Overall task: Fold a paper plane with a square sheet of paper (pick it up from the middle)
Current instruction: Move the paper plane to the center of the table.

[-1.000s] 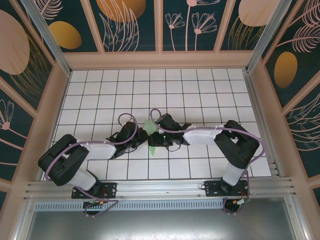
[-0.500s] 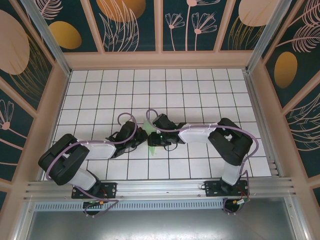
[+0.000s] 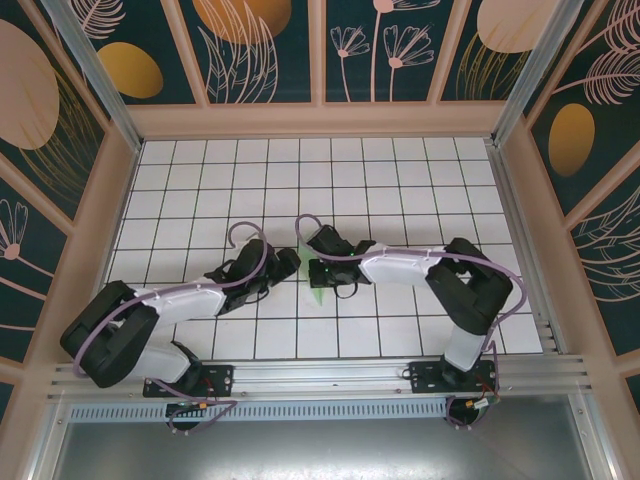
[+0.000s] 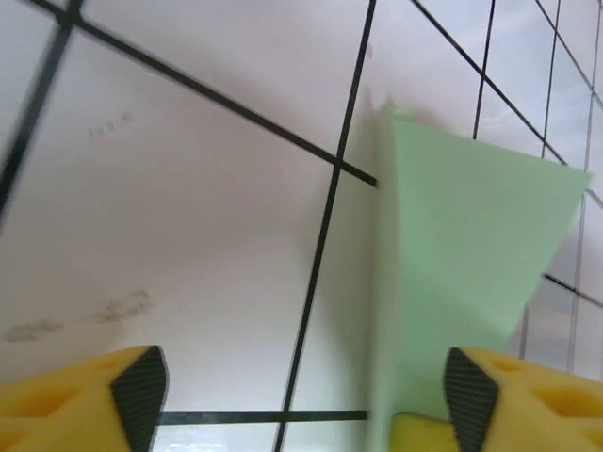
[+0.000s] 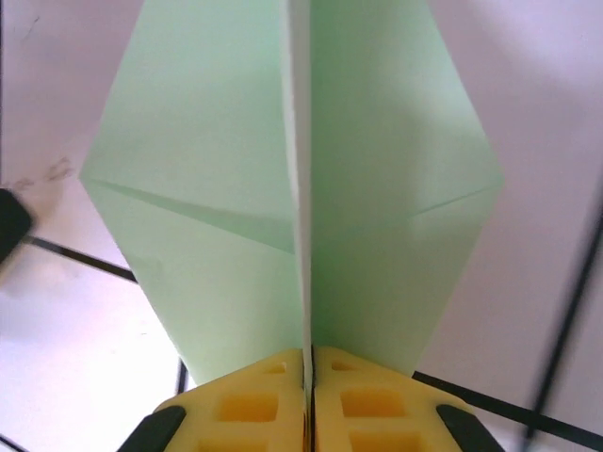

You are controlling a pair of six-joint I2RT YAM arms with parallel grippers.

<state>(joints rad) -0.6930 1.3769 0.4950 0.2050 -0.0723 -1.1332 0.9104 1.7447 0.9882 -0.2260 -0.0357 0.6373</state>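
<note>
The pale mint-green sheet of paper is folded into a pointed paper plane (image 5: 217, 188) with two wings spread either side of a central fold. My right gripper (image 5: 309, 363) is shut on that central fold, its yellow fingers (image 5: 247, 405) pressed together. From above, the right gripper (image 3: 318, 270) sits over the plane (image 3: 318, 296) at the table's middle. My left gripper (image 3: 287, 262) stands just left of it. In the left wrist view the left gripper (image 4: 304, 391) is open, with the paper (image 4: 462, 254) by its right finger (image 4: 471, 395).
The white grid-tiled table (image 3: 400, 180) is ringed by tan wooden walls (image 3: 320, 122) with dark floral panels. An aluminium rail (image 3: 320, 375) runs along the near edge by the arm bases. Open tiles lie behind and to both sides.
The left gripper has opened and let go of the paper. The right gripper has shut on the central fold. The left arm has moved slightly to the left.
</note>
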